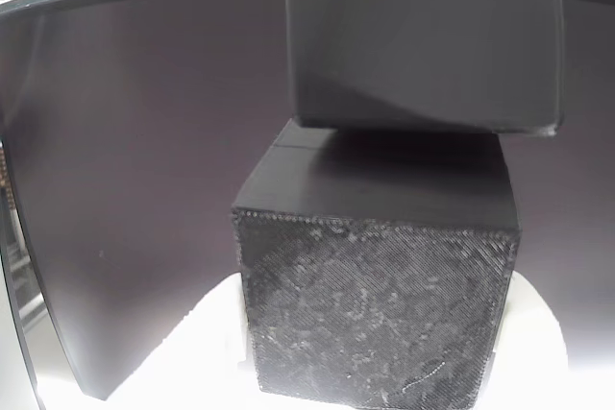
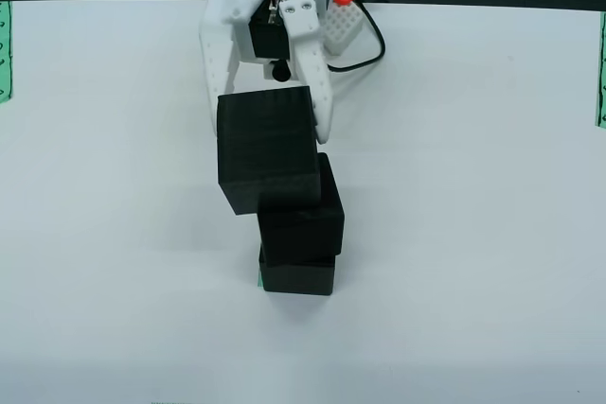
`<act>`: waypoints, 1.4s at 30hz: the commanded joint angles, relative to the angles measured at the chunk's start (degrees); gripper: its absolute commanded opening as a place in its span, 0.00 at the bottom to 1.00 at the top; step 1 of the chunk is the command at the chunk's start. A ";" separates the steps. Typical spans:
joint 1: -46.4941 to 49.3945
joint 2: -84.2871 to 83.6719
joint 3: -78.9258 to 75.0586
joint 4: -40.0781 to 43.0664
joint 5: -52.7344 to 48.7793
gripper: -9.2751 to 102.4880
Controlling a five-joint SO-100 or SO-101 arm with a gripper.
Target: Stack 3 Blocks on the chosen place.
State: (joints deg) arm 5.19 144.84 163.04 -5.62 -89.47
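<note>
In the view from above, my white gripper (image 2: 270,130) is shut on a black block (image 2: 267,149), one finger on each side. The block is tilted and hangs over the back left of a stack of two more black blocks, the upper (image 2: 305,224) on the lower (image 2: 297,279). A thin green sliver of the chosen place (image 2: 260,277) peeks out at the lower block's left edge. In the close view from the side, the held block (image 1: 423,36) shows just below a stacked block (image 1: 375,304), as the picture is upside down. I cannot tell whether they touch.
A large dark panel (image 1: 135,160) fills the background of the side view. From above, the white table (image 2: 473,234) has narrow green-striped bands at its left edge (image 2: 4,49) and right edge (image 2: 601,68). A black cable (image 2: 369,49) trails beside the arm.
</note>
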 commanded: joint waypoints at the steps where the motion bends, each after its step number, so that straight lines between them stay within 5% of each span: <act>1: -0.18 -0.09 0.70 -3.69 -0.26 0.29; 42: 0.09 -3.78 5.98 -18.54 -2.46 0.35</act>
State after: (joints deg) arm 5.19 141.50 169.10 -22.76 -91.58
